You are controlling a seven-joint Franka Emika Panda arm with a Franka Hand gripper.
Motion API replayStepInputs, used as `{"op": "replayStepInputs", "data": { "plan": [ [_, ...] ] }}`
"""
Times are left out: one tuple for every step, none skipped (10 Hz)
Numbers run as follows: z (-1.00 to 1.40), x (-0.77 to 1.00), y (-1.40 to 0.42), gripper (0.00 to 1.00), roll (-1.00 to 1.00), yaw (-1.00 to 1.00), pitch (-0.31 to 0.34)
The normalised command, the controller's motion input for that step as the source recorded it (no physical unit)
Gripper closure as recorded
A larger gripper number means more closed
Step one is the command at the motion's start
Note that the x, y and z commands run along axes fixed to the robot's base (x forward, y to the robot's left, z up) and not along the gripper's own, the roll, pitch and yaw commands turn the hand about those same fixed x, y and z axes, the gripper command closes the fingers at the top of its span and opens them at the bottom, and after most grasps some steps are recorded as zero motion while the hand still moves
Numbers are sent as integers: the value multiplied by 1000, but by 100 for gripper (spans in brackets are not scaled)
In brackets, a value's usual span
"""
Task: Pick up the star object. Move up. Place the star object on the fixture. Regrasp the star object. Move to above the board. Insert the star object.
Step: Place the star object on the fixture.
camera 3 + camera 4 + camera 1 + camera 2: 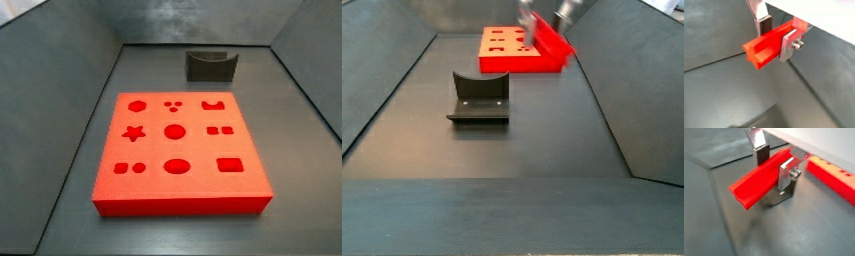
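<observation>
My gripper (pixel 777 36) is shut on the star object (pixel 767 47), a bright red peg held crosswise between the silver fingers, its star end showing in a wrist view. It shows as a long red bar in a wrist view (pixel 754 185). The dark fixture (pixel 777 199) lies on the floor below the peg, well apart from it. The red board (pixel 834 178) lies to one side. In a side view the gripper (pixel 553 14) holds the star object (pixel 549 35) high in the air, seen over the board (pixel 509 45). The fixture (pixel 480 97) stands nearer. In a side view only the board (pixel 181 140) and fixture (pixel 211 65) show.
Dark grey sloping walls (pixel 80 70) enclose the floor on both sides. The board's star-shaped hole (pixel 134 132) is on its left side in a side view, among several other recessed shapes.
</observation>
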Motion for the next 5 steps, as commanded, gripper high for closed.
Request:
{"op": "replayStepInputs", "data": {
  "plan": [
    [113, 1000, -706, 100, -181, -1000, 183],
    [97, 1000, -623, 100, -207, -1000, 218],
    [83, 1000, -532, 100, -219, -831, 237],
    [75, 1000, -466, 100, -195, -599, 213],
    [63, 1000, -400, 100, -174, -402, 185]
  ]
}}
